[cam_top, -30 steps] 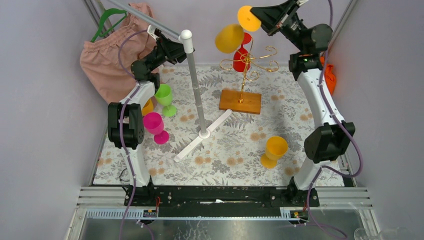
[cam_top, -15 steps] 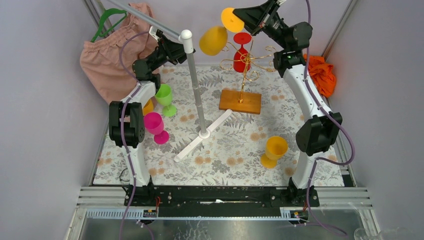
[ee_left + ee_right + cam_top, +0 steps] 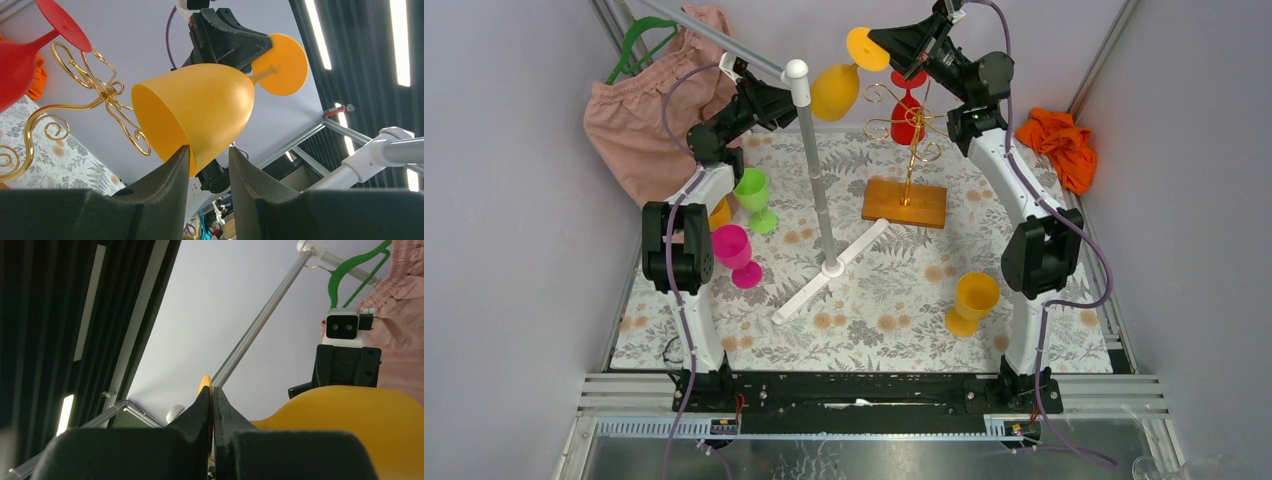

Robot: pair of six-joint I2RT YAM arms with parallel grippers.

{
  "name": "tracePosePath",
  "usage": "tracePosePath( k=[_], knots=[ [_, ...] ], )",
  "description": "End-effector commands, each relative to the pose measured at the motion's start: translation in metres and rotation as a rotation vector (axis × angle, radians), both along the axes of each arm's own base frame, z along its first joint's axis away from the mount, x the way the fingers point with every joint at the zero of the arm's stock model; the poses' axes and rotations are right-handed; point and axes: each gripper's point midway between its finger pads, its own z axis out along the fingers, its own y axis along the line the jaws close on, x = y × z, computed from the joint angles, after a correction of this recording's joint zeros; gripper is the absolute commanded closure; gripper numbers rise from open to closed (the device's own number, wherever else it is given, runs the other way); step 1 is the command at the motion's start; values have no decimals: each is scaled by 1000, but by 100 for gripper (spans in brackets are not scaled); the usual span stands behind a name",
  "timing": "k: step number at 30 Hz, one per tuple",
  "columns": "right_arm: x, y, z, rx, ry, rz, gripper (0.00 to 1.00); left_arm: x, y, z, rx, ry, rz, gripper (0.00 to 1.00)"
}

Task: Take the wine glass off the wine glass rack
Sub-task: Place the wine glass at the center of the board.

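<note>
Top external view: the right jaws, raised high over the far side of the table (image 3: 904, 290), pinch the flat foot of an orange wine glass (image 3: 835, 90). The glass hangs tilted in the air, clear of the wine glass rack (image 3: 904, 203), with its bowl slanting down from those jaws towards the left jaws. The rack's gold scrolls and wooden base sit below and just beside the right jaws, with a red glass (image 3: 905, 125) hung foot-up on one wire arm. The right wrist view shows the jaws pressed almost together on the thin edge of the foot. In the left wrist view the left jaws stand partly spread, the bowl's rim in line with their gap; whether it touches them cannot be told. A white pole stand (image 3: 816, 180) rises close beside the left jaws.
</note>
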Motion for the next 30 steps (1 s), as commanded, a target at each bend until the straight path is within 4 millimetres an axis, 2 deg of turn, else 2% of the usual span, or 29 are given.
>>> tracePosePath(
  k=[1,6,16,23,30],
  knots=[
    [-26,-4,33,114,-121,42,100,-9,4,3,-20,-63,2,58],
    [-26,-3,24,203,-96,115,100,-17,6,9,-45,-80,-1,58],
    [-27,10,1,233,-54,196,100,-51,9,51,-77,-170,14,60],
    [-26,27,-13,217,-22,244,100,-82,9,78,-85,-235,14,61],
    [-29,43,-24,207,12,288,100,-91,11,82,-95,-238,20,62]
  ],
)
